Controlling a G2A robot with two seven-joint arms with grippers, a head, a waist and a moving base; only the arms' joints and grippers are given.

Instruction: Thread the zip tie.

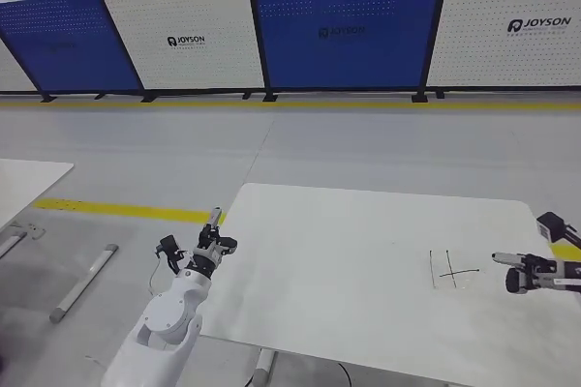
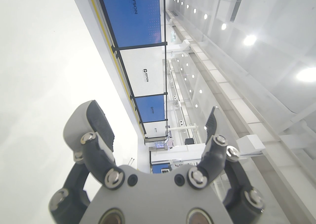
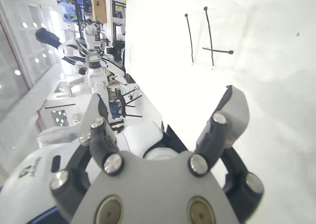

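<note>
Right wrist view: my right gripper point(image 3: 164, 96) gapes wide, and three zip ties point(image 3: 209, 37) lie untouched on the table point(image 3: 259, 0) beyond my fingertips. My left gripper point(image 2: 154, 109) is spread too, empty. Threading hasn't started.

Left claw point(image 2: 154, 114): fingers point(image 2: 102, 126) spread wide, nothing between them. White worktop point(image 2: 44, 62) lies alongside one finger. Past its edge: yellow floor line point(image 2: 107, 37), blue and white partition panels point(image 2: 130, 12) in black frames, ceiling lights point(image 2: 249, 40) overhead.
</note>
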